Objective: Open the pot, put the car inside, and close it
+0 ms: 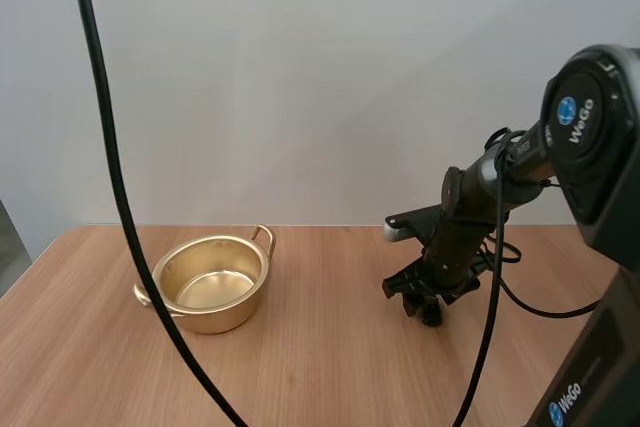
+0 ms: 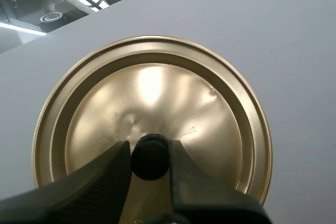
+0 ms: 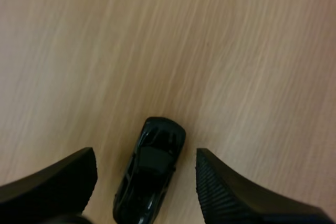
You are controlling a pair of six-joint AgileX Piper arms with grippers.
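1. Left tool (image 2: 148, 153) is clamped on the round black knob (image 2: 150, 160) of the shiny golden lid (image 2: 152, 93).
2. Right tool (image 3: 146, 156), spread apart, straddles the glossy black car (image 3: 151, 174) on the wooden worktop (image 3: 157, 51), right of the open golden pot (image 1: 210, 282).

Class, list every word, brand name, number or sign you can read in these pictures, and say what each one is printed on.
"WeGo": on the round black joint of the right arm, beside a blue round logo.
"WeGo": on the arm's lower black section, again beside a blue logo.
No writing can be seen on the pot, the lid, the car or the table.
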